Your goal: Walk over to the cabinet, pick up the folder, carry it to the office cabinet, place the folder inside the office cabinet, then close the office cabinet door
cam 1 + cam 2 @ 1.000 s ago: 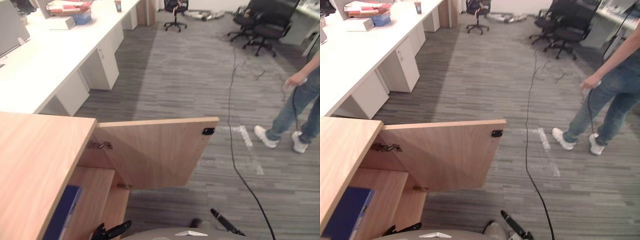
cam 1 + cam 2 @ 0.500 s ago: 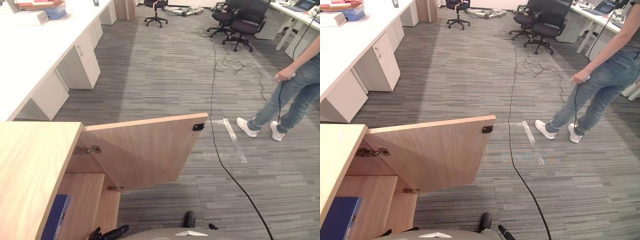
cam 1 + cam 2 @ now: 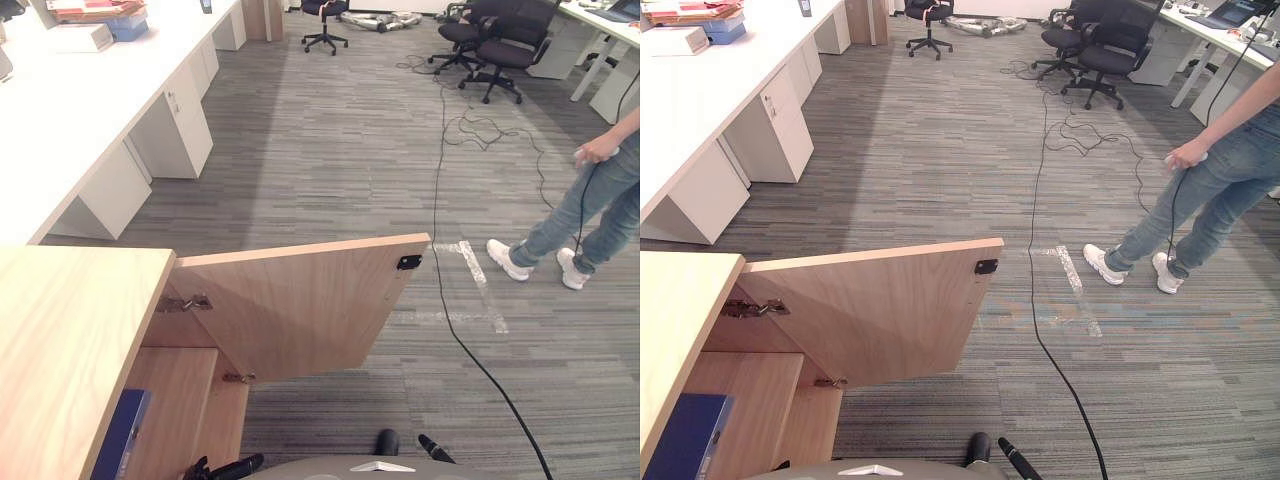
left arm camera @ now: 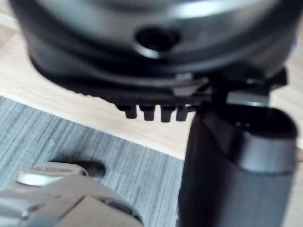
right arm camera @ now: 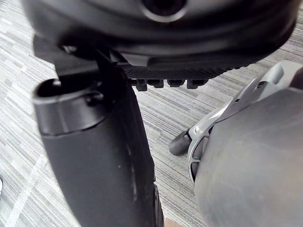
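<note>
The blue folder [image 3: 120, 435] stands inside the wooden office cabinet [image 3: 60, 350], on its shelf below the top board. The cabinet door [image 3: 300, 305] is swung wide open over the grey carpet, with a small black catch [image 3: 409, 262] near its free corner. My left hand [image 3: 225, 467] hangs low beside the cabinet's open front, a little way from the door's lower edge, fingers straight and holding nothing. In the right wrist view my right hand [image 5: 94, 156] hangs over the carpet, open and holding nothing.
A person in jeans and white shoes [image 3: 590, 210] stands to the right, holding a cord. Long white desks [image 3: 80, 110] run along the left, with office chairs [image 3: 495, 45] at the far end. White tape marks [image 3: 480, 285] lie on the carpet past the door.
The whole picture has swung a little, so the camera moved. The door stays open at the same angle and the folder stays on the shelf. Both hands still hang low.
</note>
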